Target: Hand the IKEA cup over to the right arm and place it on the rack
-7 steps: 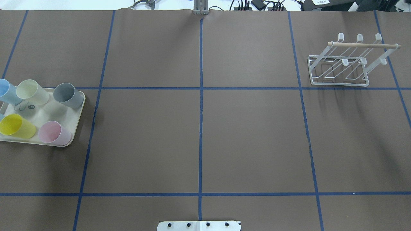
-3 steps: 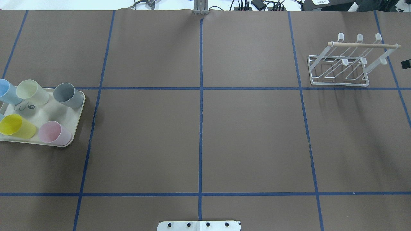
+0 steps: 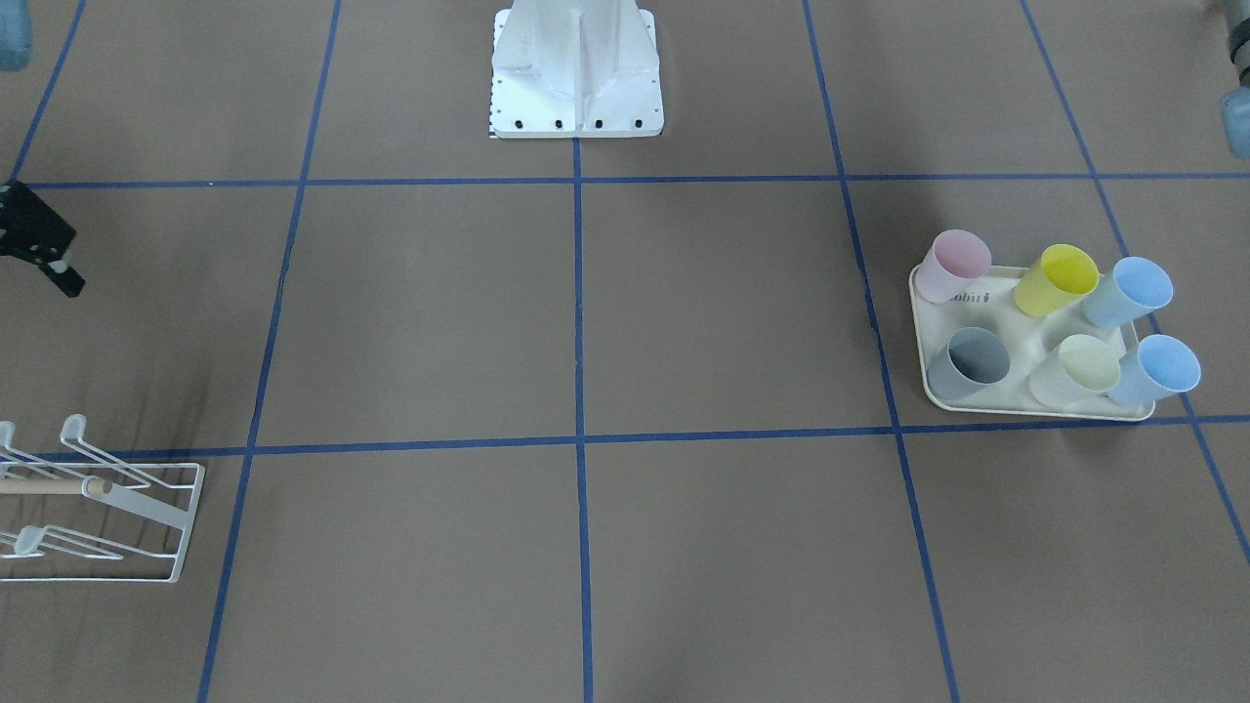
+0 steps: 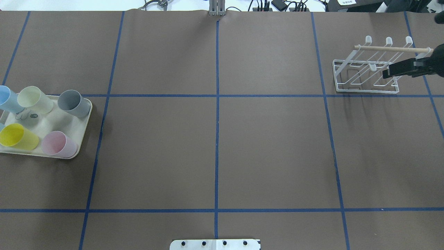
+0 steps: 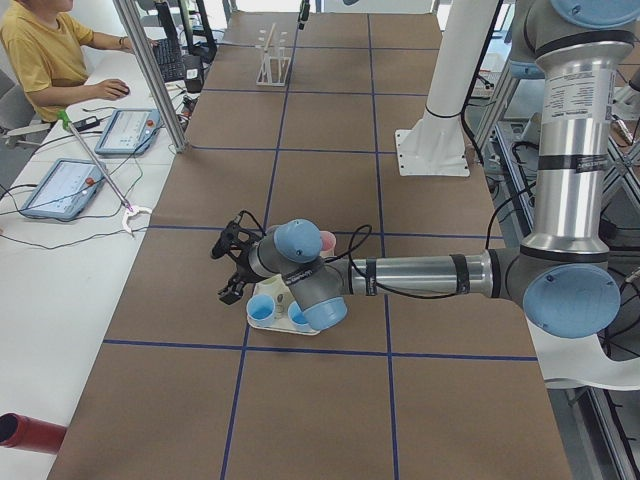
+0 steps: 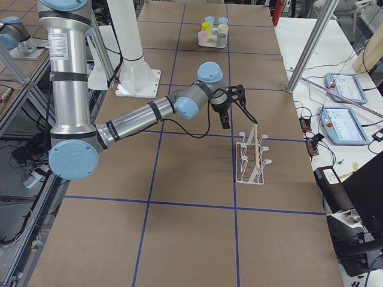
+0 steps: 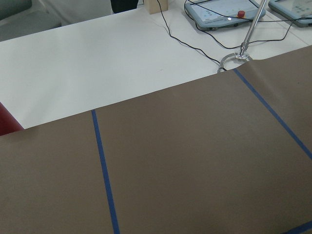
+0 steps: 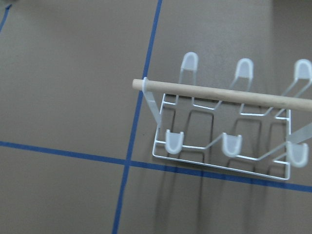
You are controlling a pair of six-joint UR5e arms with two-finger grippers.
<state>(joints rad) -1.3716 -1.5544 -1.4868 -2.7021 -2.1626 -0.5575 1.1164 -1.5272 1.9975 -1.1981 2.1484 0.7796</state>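
Note:
Several pastel IKEA cups, among them a pink one [image 4: 57, 143] and a grey one [image 4: 72, 102], stand on a cream tray [image 4: 83, 119] at the table's left. In the exterior left view my left gripper [image 5: 228, 270] hovers just beyond the tray [image 5: 283, 322]; it is open. The white wire rack [image 4: 364, 74] with its wooden rod [image 4: 392, 48] stands at the far right. My right gripper [image 4: 386, 73] reaches in over the rack's right part, open and holding nothing. The right wrist view looks down on the rack [image 8: 224, 146].
Brown paper with blue tape lines covers the table [image 4: 215, 149]. The robot's white base [image 3: 576, 68] stands at the near middle edge. A person [image 5: 40, 50] sits at a side table with control tablets [image 5: 125, 130] beyond the far edge.
My right gripper has come in from the right edge of the overhead view and moved left, over the rack. The cups, tray and rack have not moved.

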